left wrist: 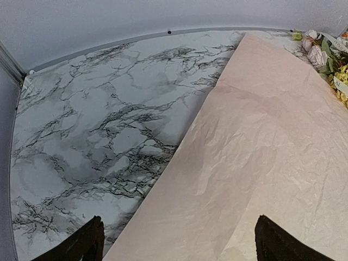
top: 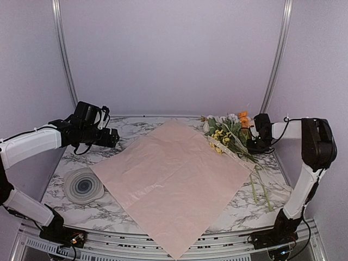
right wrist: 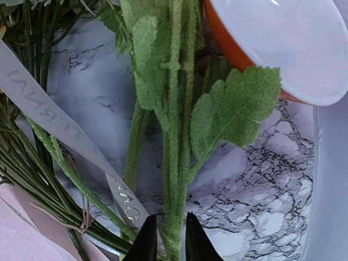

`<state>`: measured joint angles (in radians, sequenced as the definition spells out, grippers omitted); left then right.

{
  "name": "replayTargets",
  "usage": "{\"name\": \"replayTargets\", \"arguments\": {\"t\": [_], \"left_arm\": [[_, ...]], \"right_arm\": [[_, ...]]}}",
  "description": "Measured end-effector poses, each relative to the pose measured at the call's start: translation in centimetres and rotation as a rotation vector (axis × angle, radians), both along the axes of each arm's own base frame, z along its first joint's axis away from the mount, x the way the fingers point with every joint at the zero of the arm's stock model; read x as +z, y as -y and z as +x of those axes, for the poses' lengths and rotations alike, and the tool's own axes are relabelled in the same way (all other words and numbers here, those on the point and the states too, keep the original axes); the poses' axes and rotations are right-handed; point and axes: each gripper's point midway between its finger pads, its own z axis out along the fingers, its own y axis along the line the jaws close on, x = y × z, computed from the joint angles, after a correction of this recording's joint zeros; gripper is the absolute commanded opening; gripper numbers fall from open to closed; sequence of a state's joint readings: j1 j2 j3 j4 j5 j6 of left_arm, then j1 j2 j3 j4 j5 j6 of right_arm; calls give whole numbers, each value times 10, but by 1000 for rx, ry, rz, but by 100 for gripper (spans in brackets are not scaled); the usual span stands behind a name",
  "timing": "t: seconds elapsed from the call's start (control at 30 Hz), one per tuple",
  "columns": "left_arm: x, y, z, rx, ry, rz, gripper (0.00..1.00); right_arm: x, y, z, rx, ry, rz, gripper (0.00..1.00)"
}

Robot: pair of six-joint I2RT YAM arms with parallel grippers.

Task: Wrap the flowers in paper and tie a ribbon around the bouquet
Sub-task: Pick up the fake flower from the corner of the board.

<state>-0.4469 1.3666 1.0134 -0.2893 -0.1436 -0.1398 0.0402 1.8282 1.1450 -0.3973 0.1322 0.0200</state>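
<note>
The pale pink paper (top: 174,174) (left wrist: 261,141) lies flat like a diamond across the marble table. The flowers (top: 228,133) lie at its far right edge, blossoms toward the back wall and stems running toward the front right. A cream ribbon (top: 239,157) (right wrist: 49,117) lies across the stems. My right gripper (top: 256,142) (right wrist: 166,239) is down at the flowers, its jaws closed in on one fuzzy green stem (right wrist: 174,163). My left gripper (top: 111,137) (left wrist: 179,242) hovers wide open over the paper's far left edge, holding nothing.
A round grey ringed disc (top: 83,186) sits at the front left of the table (top: 130,128). A red-and-white bowl (right wrist: 272,43) stands just beyond the flowers by the right wall. The paper's near corner hangs over the table's front edge.
</note>
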Motion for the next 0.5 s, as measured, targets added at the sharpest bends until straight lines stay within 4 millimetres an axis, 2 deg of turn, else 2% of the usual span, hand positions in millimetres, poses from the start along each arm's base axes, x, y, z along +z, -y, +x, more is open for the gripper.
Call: {"name": "replayTargets", "arguments": {"t": [0.13, 0.3, 0.5], "left_arm": [[-5, 2, 0, -1, -18, -12, 97], [-10, 1, -2, 0, -29, -6, 97], [-14, 1, -1, 1, -37, -1, 97]], "right_arm": [[6, 5, 4, -6, 20, 2, 21], [11, 20, 11, -39, 57, 26, 30], [9, 23, 27, -41, 78, 45, 29]]}}
